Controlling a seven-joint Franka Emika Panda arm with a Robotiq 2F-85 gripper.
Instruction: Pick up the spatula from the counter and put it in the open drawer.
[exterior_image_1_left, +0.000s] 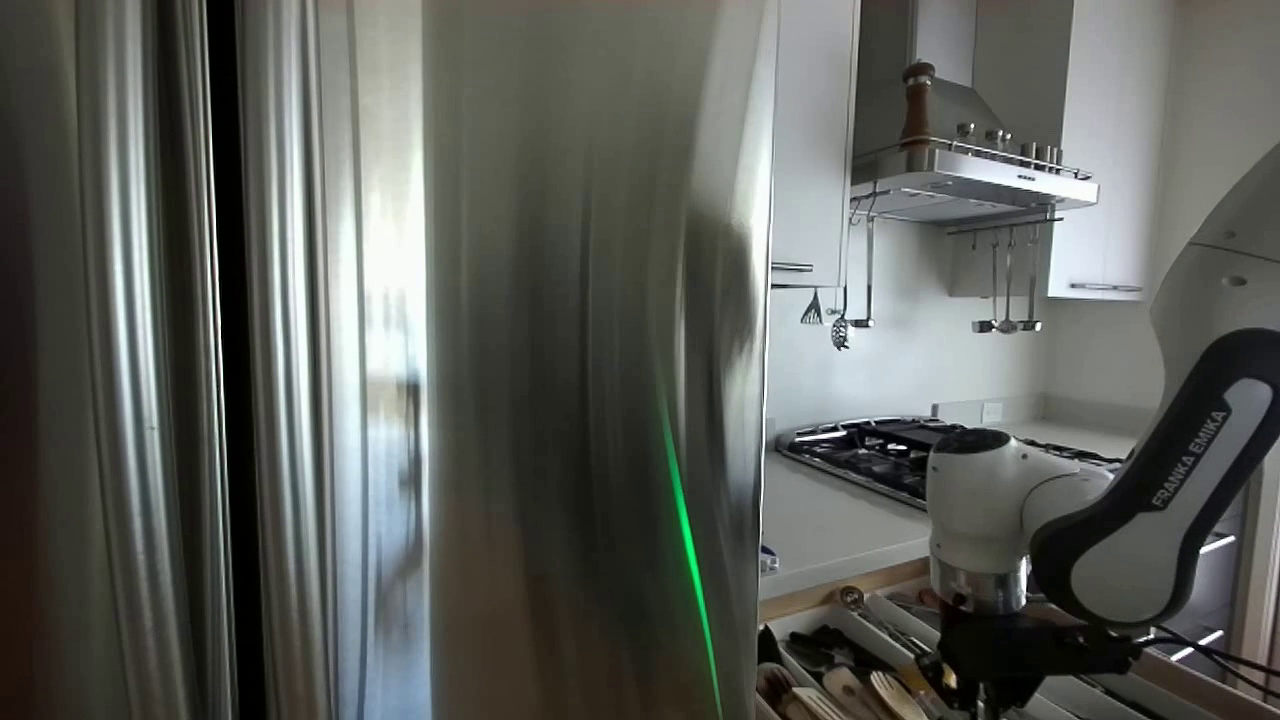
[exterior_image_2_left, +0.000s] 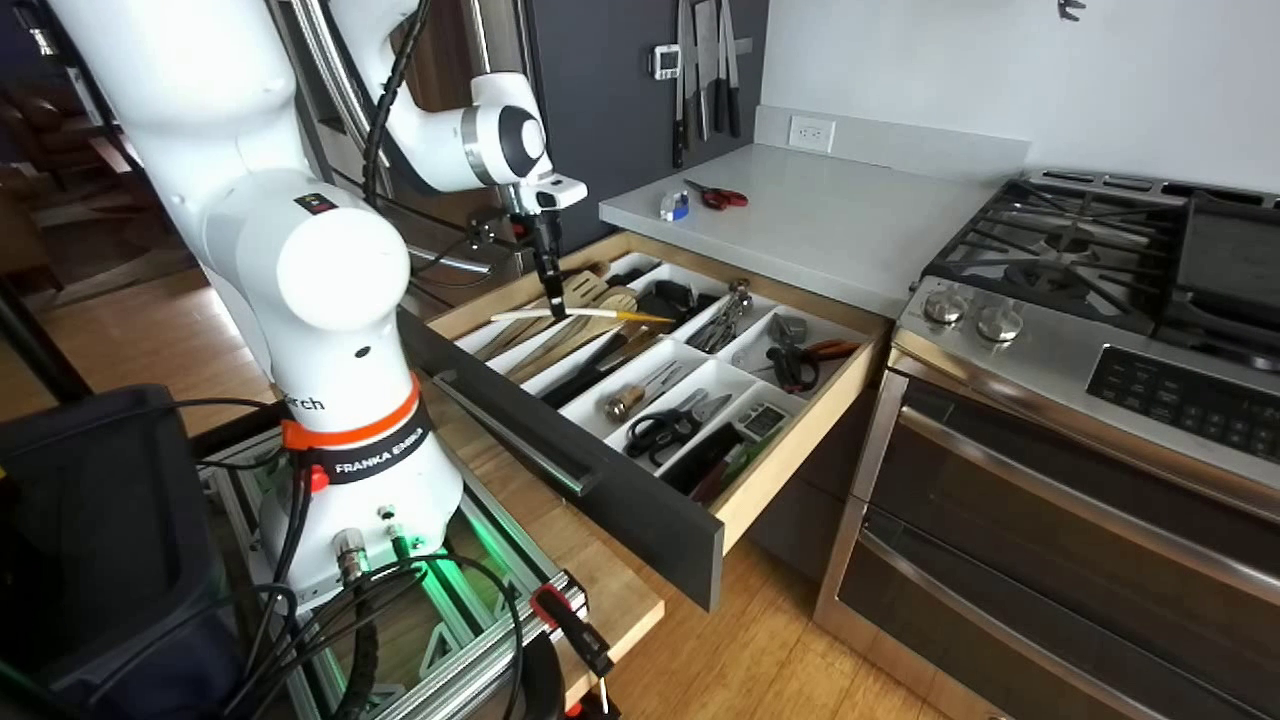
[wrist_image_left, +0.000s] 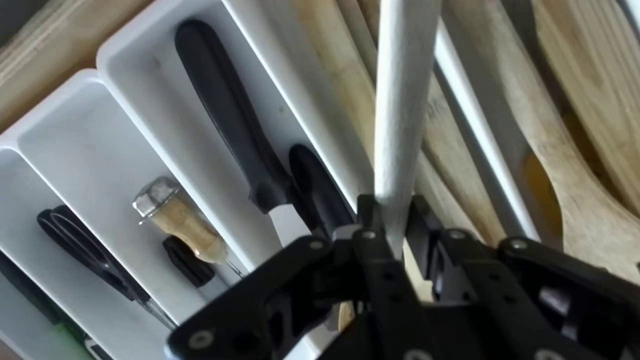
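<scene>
Panda arm (exterior_image_2_left: 340, 265) arches over open drawer (exterior_image_2_left: 650, 525), jaws pointing down, clamped on white-handled spatula (exterior_image_2_left: 600, 313), yellow at one end.

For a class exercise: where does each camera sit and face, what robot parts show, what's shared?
Exterior view: beside tall steel panels, facing the black gas hob; white arm shows.
Exterior view: near the white base, facing the wide divided drawer; arm, base, black gripper show.
Wrist view: above the gripper, facing into the drawer; gripper shows.
Both exterior views: hob, drawer.
</scene>
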